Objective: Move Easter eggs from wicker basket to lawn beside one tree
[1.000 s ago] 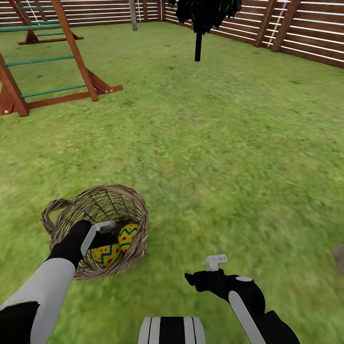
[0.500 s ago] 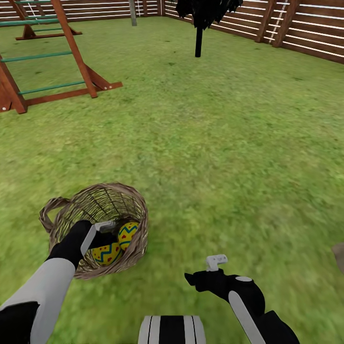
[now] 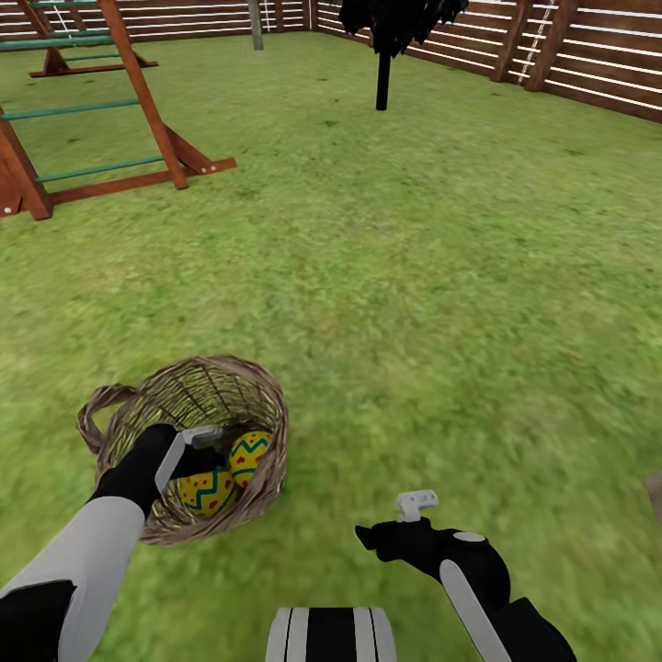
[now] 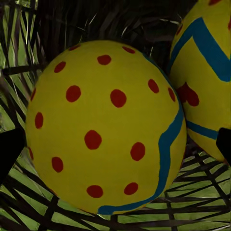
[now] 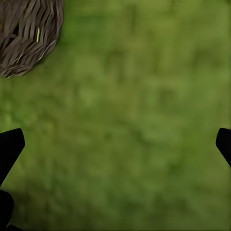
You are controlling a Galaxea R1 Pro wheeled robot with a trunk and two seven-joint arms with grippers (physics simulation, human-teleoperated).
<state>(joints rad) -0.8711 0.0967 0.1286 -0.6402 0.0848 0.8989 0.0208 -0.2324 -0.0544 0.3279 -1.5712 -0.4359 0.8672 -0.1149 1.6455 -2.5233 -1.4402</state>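
Observation:
The wicker basket [image 3: 262, 414] sits on the lawn [image 3: 414, 303] at my near left. Two yellow Easter eggs with red dots and blue zigzags lie inside it, one [image 3: 208, 494] nearer me and one [image 3: 249, 455] against the right wall. My left gripper [image 3: 204, 462] reaches down into the basket. In the left wrist view it [image 4: 115, 147] is open, its dark fingertips [image 4: 9, 150] either side of an egg [image 4: 103, 127], with a second egg [image 4: 207, 72] beside it. My right gripper [image 3: 386, 538] hovers open over bare grass [image 5: 125, 120], the basket wall [image 5: 26, 33] at the corner.
A wooden climbing frame [image 3: 110, 110] stands at the far left. A near-black narrow tree [image 3: 382, 64] and a pale grey trunk [image 3: 256, 26] stand far ahead by the slatted fence [image 3: 588, 64]. A grey-brown shape [image 3: 655, 492] pokes in at the right edge.
The head view has shifted a little. The basket with its eggs has slid slightly toward me. Both arms hold the same pose.

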